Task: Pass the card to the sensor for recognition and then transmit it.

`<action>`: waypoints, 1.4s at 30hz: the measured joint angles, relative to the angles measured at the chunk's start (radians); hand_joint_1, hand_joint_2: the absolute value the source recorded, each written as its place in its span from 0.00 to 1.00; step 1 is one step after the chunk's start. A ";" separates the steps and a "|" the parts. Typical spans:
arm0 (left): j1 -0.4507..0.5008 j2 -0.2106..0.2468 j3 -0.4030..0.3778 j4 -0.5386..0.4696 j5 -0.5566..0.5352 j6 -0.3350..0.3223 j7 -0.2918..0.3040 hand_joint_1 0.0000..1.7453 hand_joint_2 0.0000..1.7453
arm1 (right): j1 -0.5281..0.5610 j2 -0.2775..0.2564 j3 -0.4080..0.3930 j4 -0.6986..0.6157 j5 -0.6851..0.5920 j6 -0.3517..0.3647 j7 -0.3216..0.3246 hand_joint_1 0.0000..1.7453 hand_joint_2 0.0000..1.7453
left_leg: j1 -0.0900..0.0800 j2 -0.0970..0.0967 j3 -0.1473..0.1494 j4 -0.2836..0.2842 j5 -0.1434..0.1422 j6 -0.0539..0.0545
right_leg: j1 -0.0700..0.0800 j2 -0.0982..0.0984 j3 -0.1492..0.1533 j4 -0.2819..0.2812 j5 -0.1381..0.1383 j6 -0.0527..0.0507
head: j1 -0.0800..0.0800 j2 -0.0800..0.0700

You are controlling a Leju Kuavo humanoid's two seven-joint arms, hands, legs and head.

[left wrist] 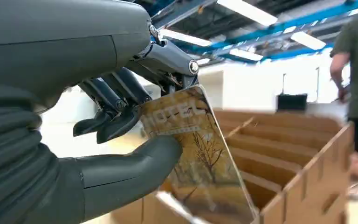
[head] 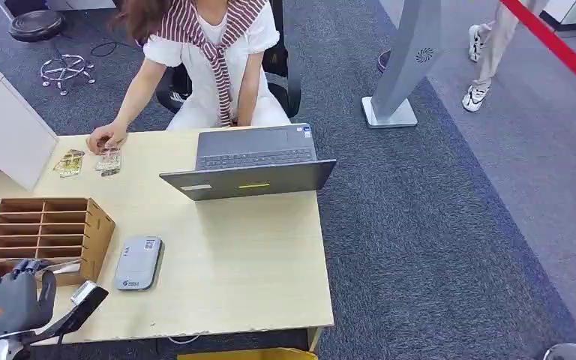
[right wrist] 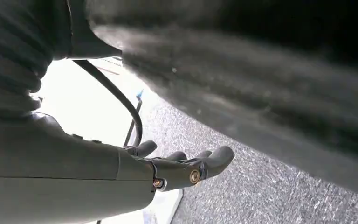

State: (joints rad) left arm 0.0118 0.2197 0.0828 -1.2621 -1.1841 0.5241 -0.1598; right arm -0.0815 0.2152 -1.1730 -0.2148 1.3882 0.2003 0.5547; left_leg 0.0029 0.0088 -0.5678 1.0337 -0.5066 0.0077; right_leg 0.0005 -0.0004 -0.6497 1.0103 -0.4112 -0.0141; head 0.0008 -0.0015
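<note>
**Three cameras, one shared corner**

The head view looks forward and down over the table (head: pixel 255 255), from well above. The left wrist view sits close behind the left hand (left wrist: pixel 121 116), facing past its fingers (left wrist: pixel 107 100) into the wooden organizer (left wrist: pixel 298 154), which the head view also shows (head: pixel 45 232). The right wrist view, close behind the right hand (right wrist: pixel 177 168), faces carpet beyond its fingertips.

Yellow-brown card (left wrist: pixel 200 154), grey sensor (head: pixel 138 262), brown organizer (head: pixel 45 229).

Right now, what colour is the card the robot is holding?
The printed hotel card in the left hand is yellow-brown, with bare trees pictured; the left wrist view shows it best.
</note>
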 joint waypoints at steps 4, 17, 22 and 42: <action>0.055 -0.005 -0.022 -0.145 -0.008 -0.013 -0.002 1.00 1.00 | 0.000 0.000 -0.002 0.000 -0.007 -0.001 0.001 0.00 1.00 | 0.000 0.000 0.000 0.000 -0.001 -0.001 | 0.000 0.000 0.000 0.000 0.000 0.000 | -0.001 0.000; 0.136 0.001 -0.064 -0.414 0.019 -0.031 -0.019 1.00 1.00 | 0.001 0.002 -0.011 0.000 -0.018 -0.001 0.001 0.00 1.00 | 0.000 0.000 0.000 0.000 -0.001 -0.001 | 0.000 0.000 0.000 0.000 -0.001 0.000 | -0.001 0.000; 0.074 0.008 -0.066 -0.426 0.002 -0.047 -0.008 1.00 1.00 | -0.001 0.002 -0.011 0.000 0.002 0.002 0.003 0.00 1.00 | 0.000 -0.001 0.001 0.000 0.000 -0.001 | 0.001 -0.001 0.000 0.000 -0.001 0.000 | 0.000 0.000; -0.642 -0.020 -0.170 0.251 -0.179 -0.026 0.126 1.00 1.00 | -0.015 0.001 0.025 0.000 0.057 0.031 0.042 0.00 1.00 | 0.000 0.002 0.000 0.001 0.006 -0.003 | 0.001 0.000 -0.002 0.000 0.007 -0.004 | 0.000 0.000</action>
State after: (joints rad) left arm -0.6297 0.1995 -0.0874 -1.0108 -1.3626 0.4982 -0.0343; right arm -0.0967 0.2159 -1.1482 -0.2148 1.4454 0.2308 0.5963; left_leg 0.0030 0.0107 -0.5683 1.0345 -0.5007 0.0046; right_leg 0.0014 0.0000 -0.6517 1.0103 -0.4041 -0.0178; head 0.0004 -0.0011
